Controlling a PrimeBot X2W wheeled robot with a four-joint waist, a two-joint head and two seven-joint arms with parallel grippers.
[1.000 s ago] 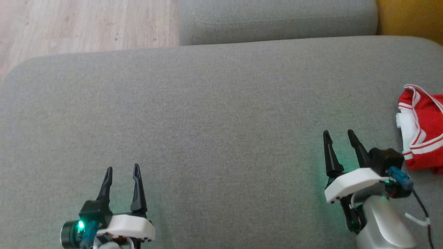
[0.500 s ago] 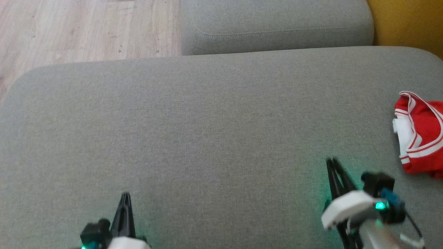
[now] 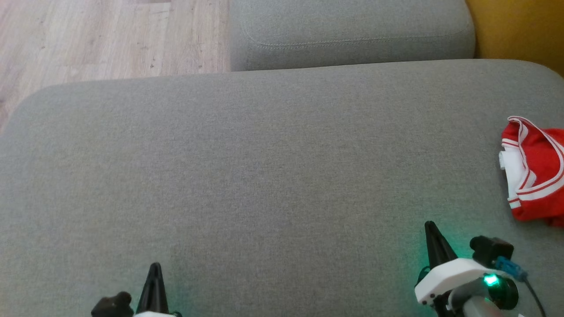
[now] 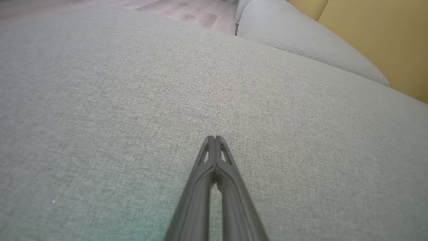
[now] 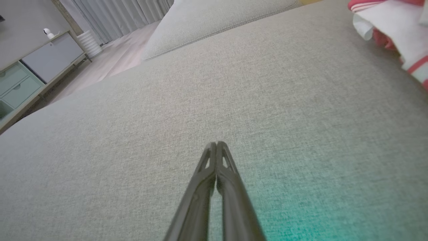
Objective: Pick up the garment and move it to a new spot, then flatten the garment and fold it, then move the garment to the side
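Head view: where do we find the garment?

We see it red with white stripes, crumpled at the far right edge of the grey sofa seat, partly cut off by the frame.

And our grippers?

Our right gripper sits nearest it, low on the right and apart from the cloth, with its fingers pressed together and holding nothing. Our left gripper is at the lower left, well apart from the garment, also closed and empty.

Do our wrist views agree?

Yes: in each we see the two dark fingers meeting at the tips over the grey fabric. Beyond the seat we see a second cushion, wooden floor and a yellow back cushion.
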